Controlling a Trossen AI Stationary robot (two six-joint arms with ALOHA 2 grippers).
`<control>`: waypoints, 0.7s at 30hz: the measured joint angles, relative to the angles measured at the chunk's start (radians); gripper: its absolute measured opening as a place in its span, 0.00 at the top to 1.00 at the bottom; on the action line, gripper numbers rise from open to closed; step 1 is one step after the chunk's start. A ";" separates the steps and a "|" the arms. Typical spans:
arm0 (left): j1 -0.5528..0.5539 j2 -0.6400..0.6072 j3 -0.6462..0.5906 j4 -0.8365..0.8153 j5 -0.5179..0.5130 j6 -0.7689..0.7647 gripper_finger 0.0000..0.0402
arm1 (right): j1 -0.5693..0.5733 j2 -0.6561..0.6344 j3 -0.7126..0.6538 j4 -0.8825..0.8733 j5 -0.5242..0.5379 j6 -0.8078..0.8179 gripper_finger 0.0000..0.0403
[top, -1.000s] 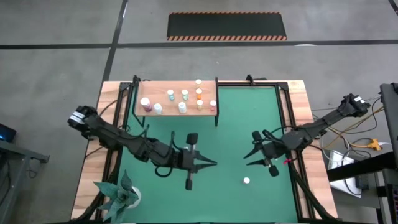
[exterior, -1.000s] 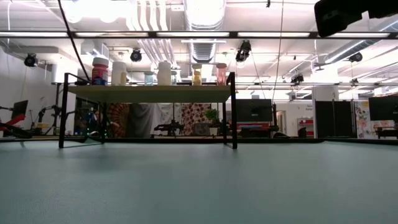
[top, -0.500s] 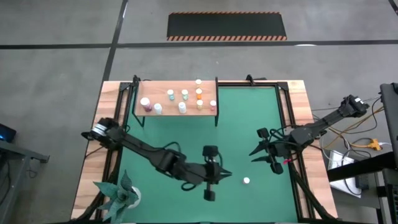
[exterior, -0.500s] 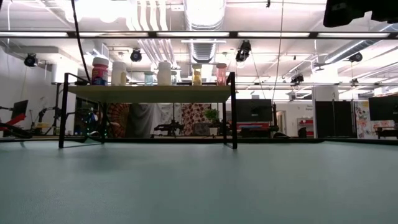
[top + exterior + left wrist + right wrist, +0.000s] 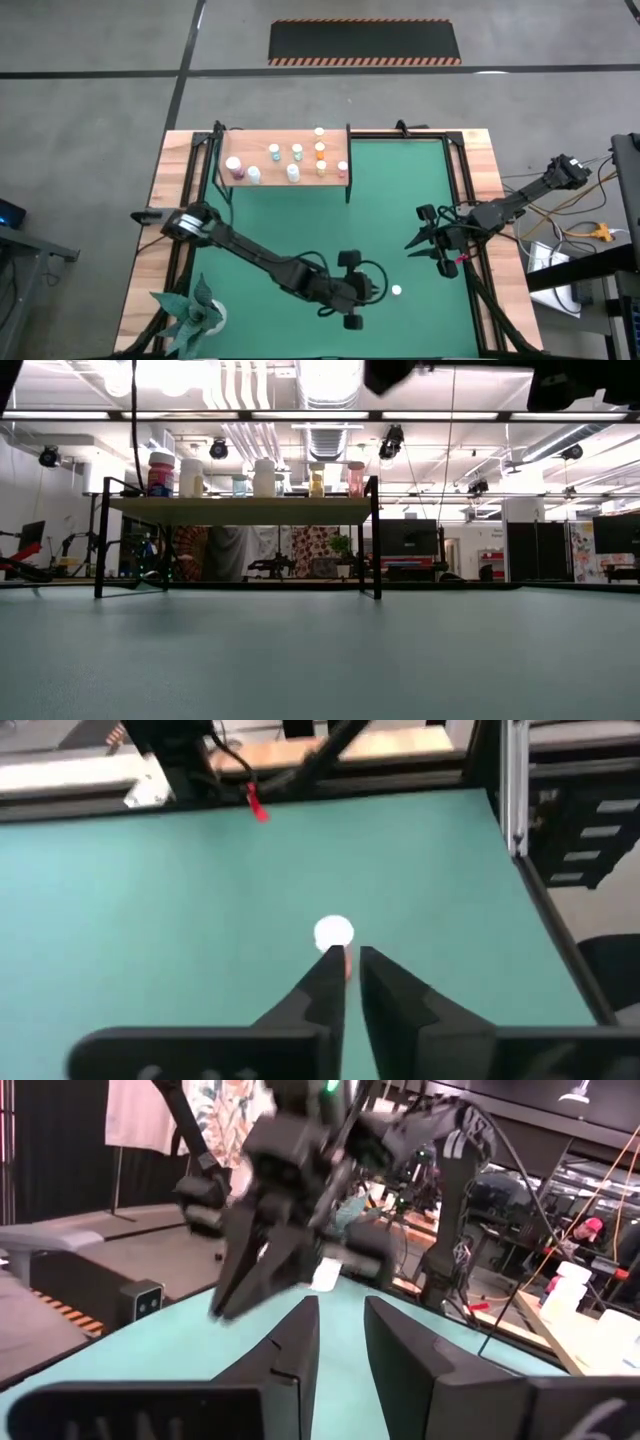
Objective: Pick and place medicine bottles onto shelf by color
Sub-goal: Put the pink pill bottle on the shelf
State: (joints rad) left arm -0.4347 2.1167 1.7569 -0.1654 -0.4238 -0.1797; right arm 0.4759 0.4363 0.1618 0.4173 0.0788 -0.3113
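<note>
One lone medicine bottle [image 5: 397, 291], white cap up and a pinkish body [image 5: 346, 960], stands on the green mat near its right near part. My left gripper [image 5: 376, 290] is shut and reaches across the mat. Its tips [image 5: 350, 965] stop just short of this bottle on its left side. My right gripper [image 5: 408, 247] hovers farther back, toward the right edge, open by a narrow gap [image 5: 340, 1320]. Several bottles [image 5: 295, 160] stand on the light-wood shelf [image 5: 270, 176] at the far left. They show as a row [image 5: 255, 478] in the low view.
A paper plant [image 5: 192, 314] sits at the near left corner. Black frame rails [image 5: 463, 190] run along the mat's sides. The shelf's black posts [image 5: 376, 535] stand on the mat's far part. The green mat [image 5: 300, 225] lies open between shelf and arms.
My left arm has swept from the mat's middle toward the right and near edge, ending with its shut tips beside the lone bottle. My right gripper has drawn back a little toward the right edge, its fingers closer together than before. The bottle has stayed put.
</note>
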 joint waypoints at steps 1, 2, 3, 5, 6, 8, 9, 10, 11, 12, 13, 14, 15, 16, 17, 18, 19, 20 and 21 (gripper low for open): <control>0.004 0.013 0.000 0.014 0.006 -0.007 0.94 | 0.000 -0.001 -0.002 0.000 0.000 -0.001 0.82; 0.009 0.026 0.000 0.036 0.017 -0.024 0.91 | 0.000 -0.003 -0.004 -0.002 0.000 0.001 0.82; 0.016 0.030 0.000 0.052 0.029 -0.032 0.88 | 0.000 -0.004 -0.005 -0.010 -0.001 0.006 0.82; 0.030 0.044 0.000 0.095 0.044 -0.048 0.80 | 0.000 -0.004 -0.015 -0.017 -0.003 0.027 0.82; 0.037 0.051 0.002 0.118 0.044 -0.048 0.75 | 0.000 -0.004 -0.022 -0.019 -0.003 0.035 0.82; 0.052 0.076 0.002 0.144 0.045 -0.045 0.66 | 0.000 -0.004 -0.036 -0.020 -0.003 0.051 0.81; 0.060 0.094 0.002 0.169 0.045 -0.043 0.61 | 0.000 -0.004 -0.042 -0.019 -0.003 0.056 0.81; 0.066 0.109 0.001 0.179 0.045 -0.042 0.57 | 0.000 -0.005 -0.046 -0.017 -0.004 0.058 0.81; 0.071 0.119 0.000 0.184 0.046 -0.042 0.53 | 0.000 -0.005 -0.048 -0.017 -0.003 0.058 0.81; 0.077 0.133 0.000 0.201 0.049 -0.038 0.48 | 0.000 -0.005 -0.049 -0.015 -0.003 0.058 0.81; 0.082 0.141 -0.001 0.215 0.052 -0.027 0.45 | 0.000 -0.005 -0.049 -0.015 -0.003 0.058 0.81; 0.086 0.144 -0.001 0.217 0.063 -0.022 0.42 | 0.000 -0.005 -0.049 -0.015 -0.003 0.058 0.82; 0.091 0.150 0.000 0.232 0.089 -0.020 0.40 | 0.000 -0.005 -0.049 -0.015 -0.003 0.058 0.82; 0.097 0.159 0.000 0.270 0.120 -0.019 0.38 | 0.000 -0.005 -0.049 -0.015 -0.003 0.058 0.83; 0.102 0.171 0.000 0.307 0.149 -0.019 0.37 | 0.000 -0.006 -0.049 -0.015 -0.003 0.058 0.83; 0.107 0.182 0.000 0.336 0.174 -0.019 0.37 | 0.000 -0.006 -0.049 -0.015 -0.003 0.057 0.83; 0.112 0.200 0.000 0.368 0.195 -0.019 0.37 | 0.000 -0.006 -0.049 -0.015 -0.003 0.058 0.83; 0.117 0.219 0.000 0.398 0.213 -0.019 0.37 | 0.000 -0.006 -0.049 -0.015 -0.003 0.058 0.83; 0.122 0.235 0.000 0.413 0.230 -0.021 0.38 | 0.000 -0.007 -0.049 -0.015 -0.003 0.062 0.83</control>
State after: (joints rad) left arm -0.3126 2.3517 1.7572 0.2472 -0.1934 -0.2011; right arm 0.4759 0.4297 0.1131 0.4020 0.0753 -0.2491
